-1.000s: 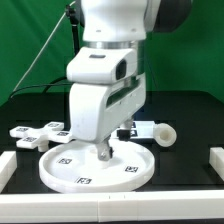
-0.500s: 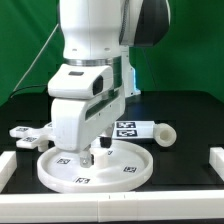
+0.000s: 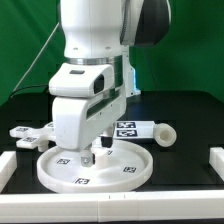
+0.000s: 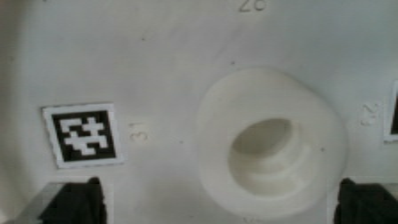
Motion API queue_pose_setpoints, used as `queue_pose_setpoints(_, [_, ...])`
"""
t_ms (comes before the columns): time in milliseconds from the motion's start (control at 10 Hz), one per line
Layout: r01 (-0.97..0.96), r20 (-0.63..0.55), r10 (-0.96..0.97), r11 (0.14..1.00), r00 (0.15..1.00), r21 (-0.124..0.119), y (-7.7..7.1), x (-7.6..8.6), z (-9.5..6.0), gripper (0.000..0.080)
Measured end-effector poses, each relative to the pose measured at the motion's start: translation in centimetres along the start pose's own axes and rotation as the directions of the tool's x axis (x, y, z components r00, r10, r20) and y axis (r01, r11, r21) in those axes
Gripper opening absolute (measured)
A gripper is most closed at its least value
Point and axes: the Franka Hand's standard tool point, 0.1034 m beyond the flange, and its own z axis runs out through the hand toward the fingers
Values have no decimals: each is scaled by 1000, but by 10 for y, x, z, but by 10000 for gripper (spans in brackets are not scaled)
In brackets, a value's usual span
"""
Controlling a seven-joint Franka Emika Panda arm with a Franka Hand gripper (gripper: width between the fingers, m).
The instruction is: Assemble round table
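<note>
Franka arm fills the centre of the exterior view, wrist pointed straight down. End effector sits low over the round disc, inside its rim, a little toward the exterior view's left of the disc's middle. Contact with the surface cannot be told. The disc lies flat on the black bench at lower centre of the frame, with several square tags on its face. In the wrist view the fingers show as two dark tips well apart, spread wide with nothing pinched. The disc's raised round socket lies in the span between them, nearer one tip, and one tag sits beside it on the disc. Cylinder post lies on its side on the bench behind the disc, at the exterior view's right, tag facing up. Cross-shaped piece lies flat at the exterior view's left, partly hidden behind the arm, near the disc's rim. Green backdrop behind.
</note>
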Motion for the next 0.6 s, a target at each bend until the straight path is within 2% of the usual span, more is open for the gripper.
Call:
queue_pose_setpoints(300, [-4, 0, 4, 1000, 1000, 1, -1, -1, 1, 649])
queue_pose_setpoints(500, [-11, 1, 11, 1000, 1000, 3, -14, -9, 5, 649])
queue_pose_setpoints(600, [-18, 3, 18, 1000, 1000, 14, -19, -14, 10, 649])
